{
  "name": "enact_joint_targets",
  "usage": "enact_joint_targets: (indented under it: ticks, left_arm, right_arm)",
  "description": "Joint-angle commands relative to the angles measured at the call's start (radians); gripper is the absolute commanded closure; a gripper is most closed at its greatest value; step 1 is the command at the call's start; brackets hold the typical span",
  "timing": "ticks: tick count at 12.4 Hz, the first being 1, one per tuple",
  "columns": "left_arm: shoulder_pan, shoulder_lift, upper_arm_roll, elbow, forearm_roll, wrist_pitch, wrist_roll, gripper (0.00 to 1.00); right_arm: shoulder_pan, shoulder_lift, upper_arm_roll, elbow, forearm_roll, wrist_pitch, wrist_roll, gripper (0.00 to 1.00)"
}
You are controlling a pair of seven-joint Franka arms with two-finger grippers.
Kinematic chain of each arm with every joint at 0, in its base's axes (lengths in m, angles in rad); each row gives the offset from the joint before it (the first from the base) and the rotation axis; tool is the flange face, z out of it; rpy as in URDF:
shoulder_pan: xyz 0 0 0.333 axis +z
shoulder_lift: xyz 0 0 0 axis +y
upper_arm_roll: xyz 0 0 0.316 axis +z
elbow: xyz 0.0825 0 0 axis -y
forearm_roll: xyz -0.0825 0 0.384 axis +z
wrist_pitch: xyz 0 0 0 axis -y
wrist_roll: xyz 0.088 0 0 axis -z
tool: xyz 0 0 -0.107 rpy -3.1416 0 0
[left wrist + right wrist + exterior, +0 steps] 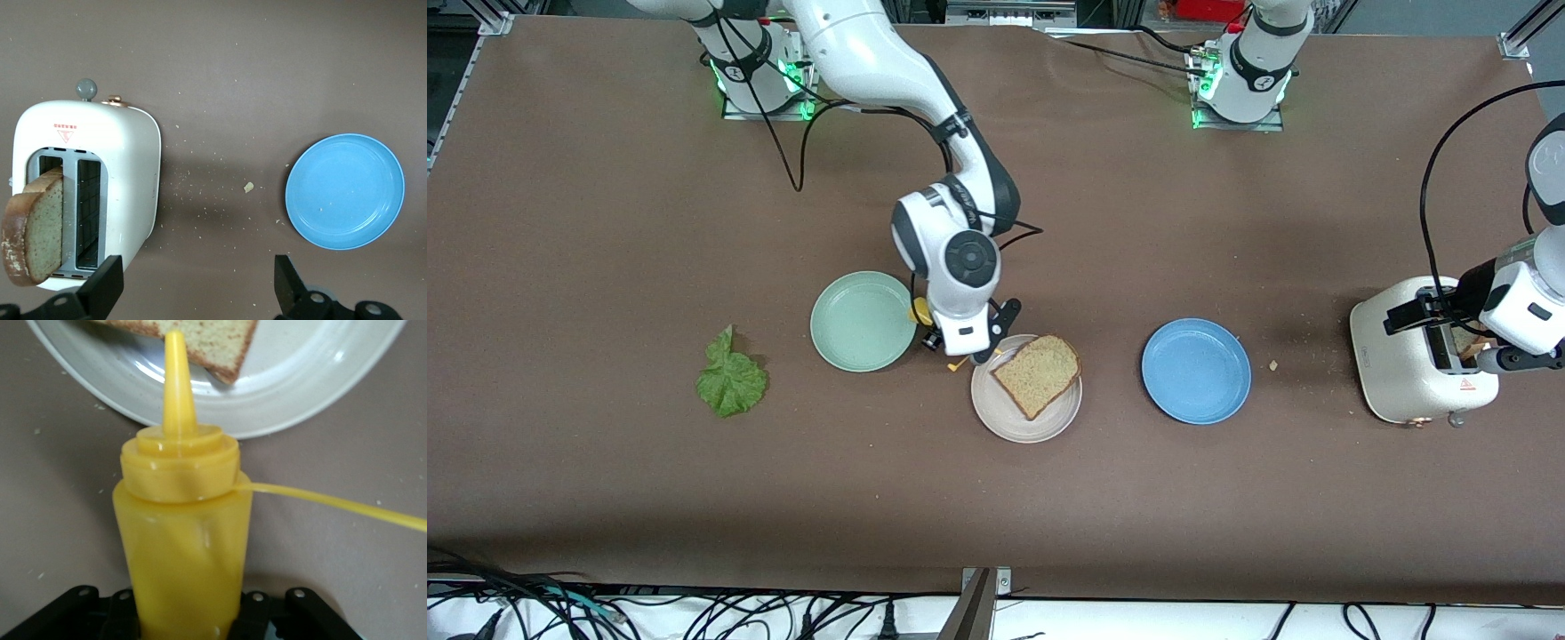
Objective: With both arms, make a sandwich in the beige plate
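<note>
One bread slice [1039, 373] lies on the beige plate [1005, 418]; right gripper [960, 351] fingers clamp a yellow squeeze bottle [180, 540], left gripper [200, 287] fingers spread empty over the toaster [127, 173], lettuce leaf [731, 380] and second slice [33, 230] pending.

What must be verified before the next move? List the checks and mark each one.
1. Bread slice lies on the beige plate: ok.
2. Right gripper is shut on the yellow squeeze bottle, its nozzle aimed at the plate's rim: ok.
3. Bottle's cap is off, hanging by its strap: ok.
4. Left gripper is open above the table beside the toaster, holding nothing: ok.
5. Second slice is raised in the toaster slot, ready to grasp: ok.
6. Lettuce leaf is on the sandwich: not ok; it lies on the table toward the right arm's end.
</note>
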State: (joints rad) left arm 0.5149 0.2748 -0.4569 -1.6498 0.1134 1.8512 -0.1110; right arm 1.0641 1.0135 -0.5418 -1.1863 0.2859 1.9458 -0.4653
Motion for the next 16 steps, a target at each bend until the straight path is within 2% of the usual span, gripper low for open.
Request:
enact_joint_targets:
  ticks: [1, 6, 7, 9, 11, 14, 15, 16]
  left_arm:
    - [0.010, -0.006, -0.006, -0.001, 0.020, 0.003, 0.027, 0.01]
    - [0.010, -0.003, -0.006, -0.001, 0.025, 0.003, 0.027, 0.01]
    - [0.010, -0.003, -0.006, -0.001, 0.025, 0.003, 0.027, 0.01]
    - [0.010, -0.003, -0.006, -0.001, 0.023, 0.003, 0.027, 0.01]
    - [0.011, -0.002, -0.006, -0.001, 0.025, 0.003, 0.028, 0.01]
    - [0.011, -0.002, -0.006, -0.001, 0.025, 0.003, 0.028, 0.01]
    - [0.011, -0.002, -0.006, -0.001, 0.023, 0.003, 0.028, 0.01]
    - [0.011, -0.002, -0.006, -0.001, 0.023, 0.005, 0.028, 0.01]
  right_arm:
    - [0.007, 0.040, -0.033, 0.079, -0.037, -0.048, 0.016, 1.00]
    - [-0.002, 0.025, -0.026, 0.077, -0.037, -0.047, 0.011, 1.00]
    - [-0.033, 0.002, -0.003, 0.070, -0.033, -0.045, 0.005, 1.00]
    - [-0.160, -0.131, 0.135, 0.004, -0.030, -0.038, -0.024, 1.00]
    - [-0.367, -0.251, 0.308, -0.058, -0.024, -0.031, -0.117, 1.00]
    - [-0.684, -0.323, 0.569, -0.079, -0.019, -0.071, -0.294, 1.00]
    - [-0.747, -0.332, 0.616, -0.079, -0.019, -0.088, -0.346, 1.00]
    - [-0.795, -0.334, 0.638, -0.079, -0.016, -0.108, -0.413, 1.00]
